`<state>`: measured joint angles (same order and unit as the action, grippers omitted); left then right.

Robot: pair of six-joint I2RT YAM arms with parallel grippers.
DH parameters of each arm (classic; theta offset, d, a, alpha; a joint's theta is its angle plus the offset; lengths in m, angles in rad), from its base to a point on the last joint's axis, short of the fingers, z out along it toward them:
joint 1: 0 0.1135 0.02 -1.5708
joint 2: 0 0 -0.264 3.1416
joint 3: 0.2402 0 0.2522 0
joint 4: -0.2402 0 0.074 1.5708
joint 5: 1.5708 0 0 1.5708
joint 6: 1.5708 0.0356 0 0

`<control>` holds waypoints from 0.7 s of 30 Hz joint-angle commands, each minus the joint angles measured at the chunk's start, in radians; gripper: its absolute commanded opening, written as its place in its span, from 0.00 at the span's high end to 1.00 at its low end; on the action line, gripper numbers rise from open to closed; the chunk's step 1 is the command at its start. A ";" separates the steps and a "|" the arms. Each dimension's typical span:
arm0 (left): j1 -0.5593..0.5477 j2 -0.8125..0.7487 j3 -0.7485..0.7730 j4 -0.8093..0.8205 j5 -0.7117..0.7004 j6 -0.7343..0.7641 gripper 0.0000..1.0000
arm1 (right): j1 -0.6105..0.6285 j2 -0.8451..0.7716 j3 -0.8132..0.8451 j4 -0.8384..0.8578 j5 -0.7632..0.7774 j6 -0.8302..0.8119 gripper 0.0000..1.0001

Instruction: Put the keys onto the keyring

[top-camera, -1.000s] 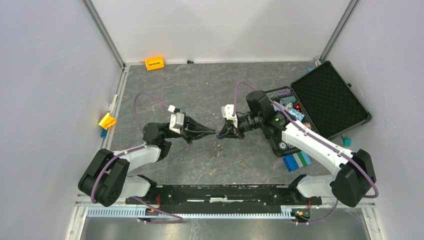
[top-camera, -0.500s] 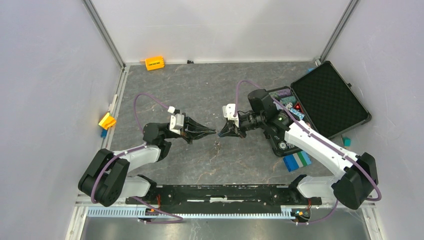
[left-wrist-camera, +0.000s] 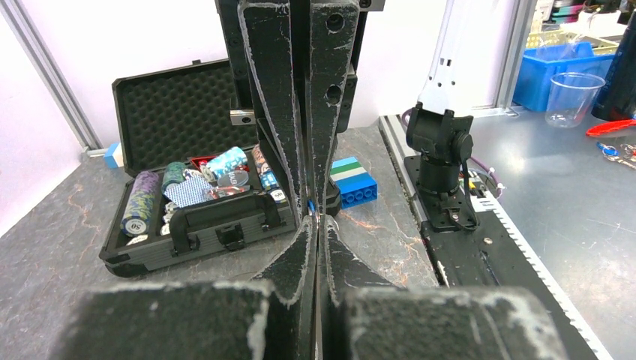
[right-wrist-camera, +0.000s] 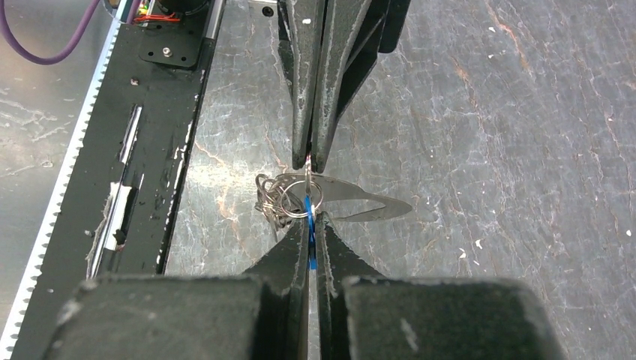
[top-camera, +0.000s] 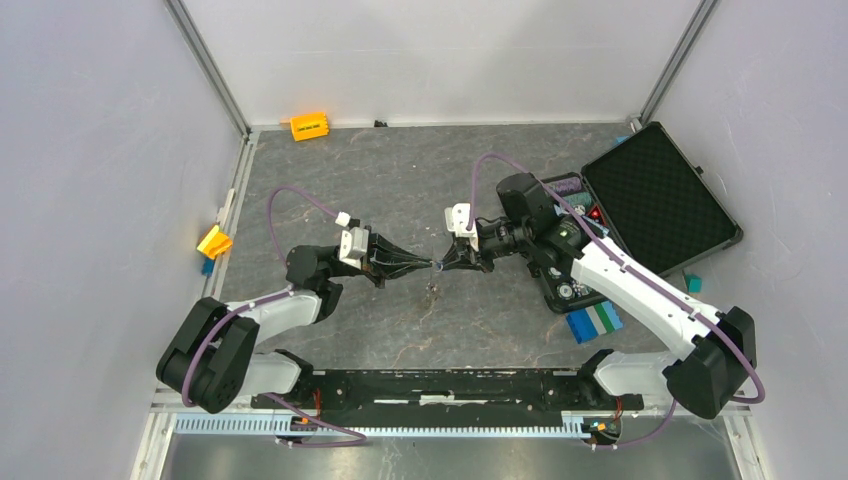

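Two closed grippers meet tip to tip just above the keyring.

The right gripper (top-camera: 447, 266) is clamped on the blue-tagged key (right-wrist-camera: 307, 214). The key's blue edge runs lengthways between the fingers and points straight at the left gripper (top-camera: 428, 265). The left gripper's jaws are pressed together as well, at a thin wire ring (right-wrist-camera: 309, 189) between the two tips; whether they actually pinch it is too small to tell. The flat grey keyring (right-wrist-camera: 360, 201) appears to hang directly below, with its long axis across the line of the grippers and a tangle of wire loops (right-wrist-camera: 271, 199) beside it. Both arms look equally near.
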<state>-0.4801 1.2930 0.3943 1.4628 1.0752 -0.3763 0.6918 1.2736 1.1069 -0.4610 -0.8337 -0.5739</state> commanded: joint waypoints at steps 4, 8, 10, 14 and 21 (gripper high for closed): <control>-0.003 -0.001 0.009 0.036 -0.021 0.040 0.98 | -0.002 -0.033 0.048 -0.016 0.029 -0.025 1.00; -0.003 -0.001 0.011 0.037 -0.016 0.035 0.98 | -0.002 -0.036 0.061 -0.027 0.051 -0.028 1.00; -0.003 0.000 0.012 0.036 -0.010 0.034 0.98 | -0.002 -0.034 0.069 -0.029 0.056 -0.027 1.00; -0.003 0.005 0.014 0.029 -0.003 0.044 0.98 | -0.001 -0.029 0.086 -0.031 0.059 -0.020 1.00; -0.004 -0.002 0.018 -0.018 -0.004 0.084 0.98 | 0.014 -0.017 0.104 -0.048 0.062 -0.020 1.00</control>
<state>-0.4801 1.2972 0.3943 1.4403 1.0756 -0.3634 0.6941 1.2640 1.1614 -0.5018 -0.7811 -0.5907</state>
